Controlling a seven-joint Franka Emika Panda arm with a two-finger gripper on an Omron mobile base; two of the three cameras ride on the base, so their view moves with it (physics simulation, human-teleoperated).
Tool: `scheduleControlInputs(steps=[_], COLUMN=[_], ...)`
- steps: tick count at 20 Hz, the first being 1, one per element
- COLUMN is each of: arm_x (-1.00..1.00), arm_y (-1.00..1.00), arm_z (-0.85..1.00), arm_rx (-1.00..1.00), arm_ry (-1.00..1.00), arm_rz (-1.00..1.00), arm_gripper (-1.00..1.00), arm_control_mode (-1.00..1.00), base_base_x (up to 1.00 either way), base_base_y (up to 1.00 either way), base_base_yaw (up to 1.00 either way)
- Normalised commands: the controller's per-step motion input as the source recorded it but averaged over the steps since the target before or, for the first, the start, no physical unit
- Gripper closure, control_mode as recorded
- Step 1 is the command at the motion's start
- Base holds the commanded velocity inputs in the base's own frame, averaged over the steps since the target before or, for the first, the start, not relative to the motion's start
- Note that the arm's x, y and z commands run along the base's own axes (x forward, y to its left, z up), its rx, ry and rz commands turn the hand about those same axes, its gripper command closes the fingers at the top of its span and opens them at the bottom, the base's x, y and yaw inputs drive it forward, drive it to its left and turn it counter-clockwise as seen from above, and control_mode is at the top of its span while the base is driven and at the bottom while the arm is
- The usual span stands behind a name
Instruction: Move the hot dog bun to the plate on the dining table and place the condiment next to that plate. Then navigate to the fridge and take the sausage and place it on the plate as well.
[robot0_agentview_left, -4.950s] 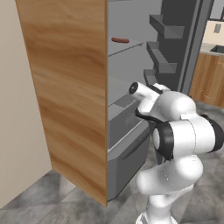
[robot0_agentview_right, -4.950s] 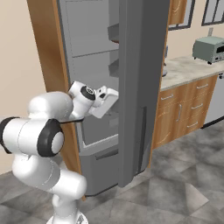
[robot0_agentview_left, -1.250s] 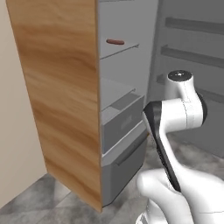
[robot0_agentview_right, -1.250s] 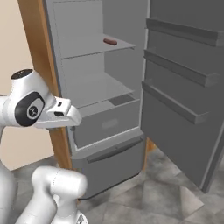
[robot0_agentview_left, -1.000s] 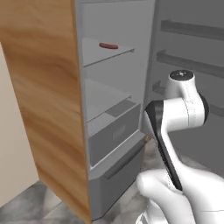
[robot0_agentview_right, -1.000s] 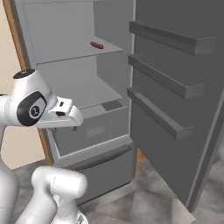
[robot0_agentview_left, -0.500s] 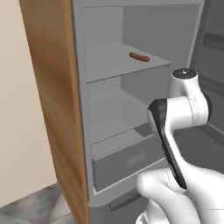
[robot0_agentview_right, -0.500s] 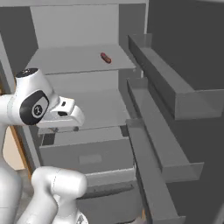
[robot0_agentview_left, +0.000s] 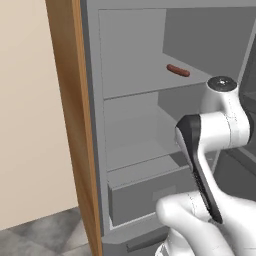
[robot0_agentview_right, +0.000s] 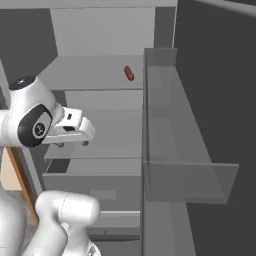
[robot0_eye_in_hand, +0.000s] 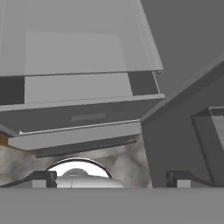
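Observation:
The fridge (robot0_agentview_left: 70, 125) stands open in front of me, with wood-grain sides and a grey interior. The sausage (robot0_agentview_left: 178, 70), small and reddish-brown, lies on an upper shelf (robot0_agentview_right: 95, 70), towards its right side (robot0_agentview_right: 129, 73). My gripper (robot0_agentview_right: 72, 144) hangs open and empty at mid height in front of the lower shelves, well below the sausage and to its left. In the hand view the gripper (robot0_eye_in_hand: 110, 178) points down at the fridge drawers, its fingertips (robot0_eye_in_hand: 43, 177) wide apart. The hot dog bun, plate, condiment and dining table are out of view.
The open fridge door with its bins (robot0_agentview_right: 165, 130) juts out close on the right. Grey drawers (robot0_agentview_left: 145, 192) sit under the shelves, and one shows as the drawer front (robot0_eye_in_hand: 87, 116) over the grey tiled floor (robot0_eye_in_hand: 122, 162). A beige wall (robot0_agentview_left: 30, 125) lies to the left.
The whole picture has shifted: the base has driven closer to the fridge and turned towards its inside, so shelves and sausage look larger. The gripper stays open.

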Motion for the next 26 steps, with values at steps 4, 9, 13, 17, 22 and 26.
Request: scheduleControlInputs(steps=[4, 9, 13, 17, 22, 26], arm_x=[-0.45, 0.21, 0.81, 1.00, 0.99, 0.92], arm_y=[-0.07, -0.17, -0.23, -0.04, -0.04, -0.14], arm_z=[0.90, 0.96, 0.89, 0.32, 0.00, 0.00], arm_rx=[0.00, 0.01, 0.04, 0.05, 0.02, 0.00], arm_ry=[-0.72, -0.42, -0.20, -0.09, -0.10, -0.08], arm_rz=[0.04, 0.00, 0.01, 0.09, 0.09, 0.00], arm_gripper=[-1.00, -1.00, -1.00, -1.00, -1.00, -1.00], arm_control_mode=[-1.00, -1.00, -1.00, -1.00, -1.00, -1.00], base_base_x=[0.00, 0.00, 0.00, 0.00, 0.00, 0.00], base_base_y=[0.00, 0.00, 0.00, 0.00, 0.00, 0.00], base_base_yaw=[0.00, 0.00, 0.00, 0.00, 0.00, 0.00])
